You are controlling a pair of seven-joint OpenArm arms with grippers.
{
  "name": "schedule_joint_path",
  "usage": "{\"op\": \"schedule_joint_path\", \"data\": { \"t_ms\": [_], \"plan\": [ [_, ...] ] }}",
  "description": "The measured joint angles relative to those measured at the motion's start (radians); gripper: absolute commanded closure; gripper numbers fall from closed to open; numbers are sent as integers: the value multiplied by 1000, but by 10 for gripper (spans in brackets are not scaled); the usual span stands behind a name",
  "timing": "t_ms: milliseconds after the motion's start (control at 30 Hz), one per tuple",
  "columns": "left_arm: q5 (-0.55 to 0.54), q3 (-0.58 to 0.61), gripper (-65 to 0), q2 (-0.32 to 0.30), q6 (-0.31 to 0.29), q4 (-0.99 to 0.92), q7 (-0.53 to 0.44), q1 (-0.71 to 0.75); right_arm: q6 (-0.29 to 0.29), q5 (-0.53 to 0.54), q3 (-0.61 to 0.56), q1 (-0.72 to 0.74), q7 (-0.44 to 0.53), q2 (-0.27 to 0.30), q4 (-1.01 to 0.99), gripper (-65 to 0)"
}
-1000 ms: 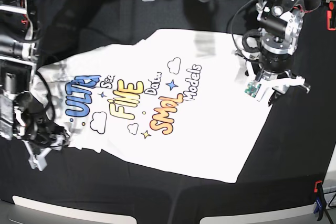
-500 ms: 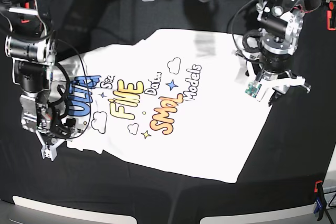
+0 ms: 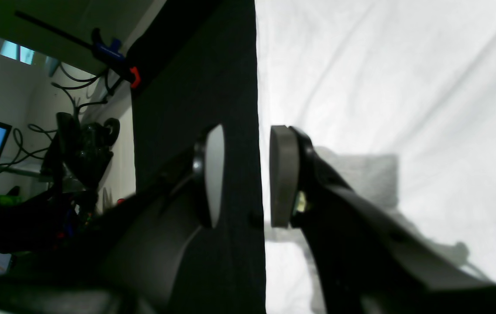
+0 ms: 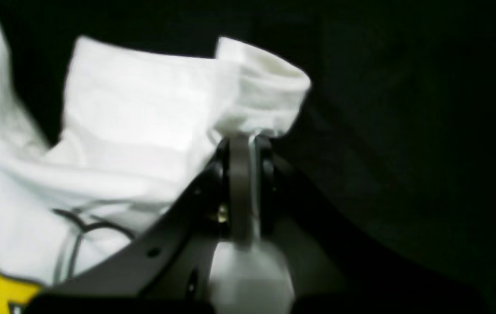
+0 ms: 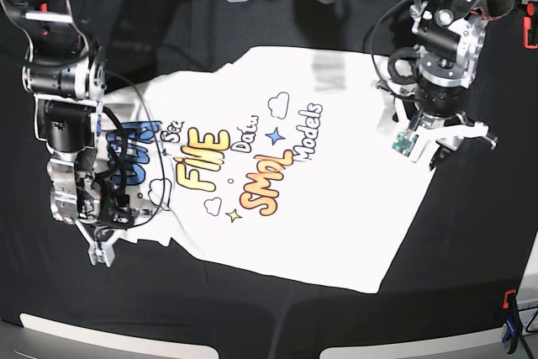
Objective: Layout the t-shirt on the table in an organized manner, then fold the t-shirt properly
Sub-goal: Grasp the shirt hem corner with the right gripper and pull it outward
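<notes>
Across the middle of the base frame we see the t-shirt [image 5: 286, 182] lying print-up on the black surface [image 5: 471, 241], its left edge bunched and lifted. At the lower left, our right tool [image 5: 99, 240] is clamped together on a fold of white fabric [image 4: 256, 100], as the right wrist view shows close up. At the upper right, our left tool [image 5: 444, 147] hangs over the shirt's right edge, its two pads [image 3: 283, 174] standing apart with nothing between them.
</notes>
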Motion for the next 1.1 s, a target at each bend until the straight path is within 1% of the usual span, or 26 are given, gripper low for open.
{"op": "schedule_joint_path", "data": {
  "t_ms": [133, 167, 200, 267, 333, 433, 567, 667, 767, 867, 967, 1000, 1067, 1100],
  "plan": [
    [0, 0, -166, 0, 0, 0, 0, 0, 5, -13, 0, -6, -19, 1, 55, 0],
    [0, 0, -166, 0, 0, 0, 0, 0, 3, -26, 0, -3, -14, 3, 60, 0],
    [0, 0, -166, 0, 0, 0, 0, 0, 2, -63, 0, 0, 2, 5, 62, 0],
    [0, 0, -166, 0, 0, 0, 0, 0, -16, -97, 0, 8, 14, 9, 62, 0],
    [0, 0, -166, 0, 0, 0, 0, 0, -35, -92, 0, 29, 9, 20, 60, 0],
    [0, 0, -166, 0, 0, 0, 0, 0, -42, -93, 0, 97, -10, 51, 58, 0],
    [2, 0, -166, 0, 0, 0, 0, 0, -41, -91, 0, 228, -35, 101, 62, 0],
    [3, 0, -166, 0, 0, 0, 0, 0, -43, -91, 0, 299, -43, 116, 64, 0],
    [0, 0, -166, 0, 0, 0, 0, 0, -43, -91, 0, 335, -39, 113, 64, 0],
    [1, 0, -166, 0, 0, 0, 0, 0, -43, -93, 0, 331, -21, 101, 64, 0],
    [0, 0, -166, 0, 0, 0, 0, 0, -43, -95, 0, 316, 22, 84, 45, 0],
    [1, 0, -166, 0, 0, 0, 0, 0, -42, -122, 0, 315, 41, 78, 38, -7],
    [1, 0, -166, 0, 0, 0, 0, 0, -43, -153, -1, 309, 68, 67, 32, -152],
    [0, 0, -166, 0, 0, 0, 0, 0, -42, -154, -2, 309, 76, 66, 32, -205]
  ]
}}
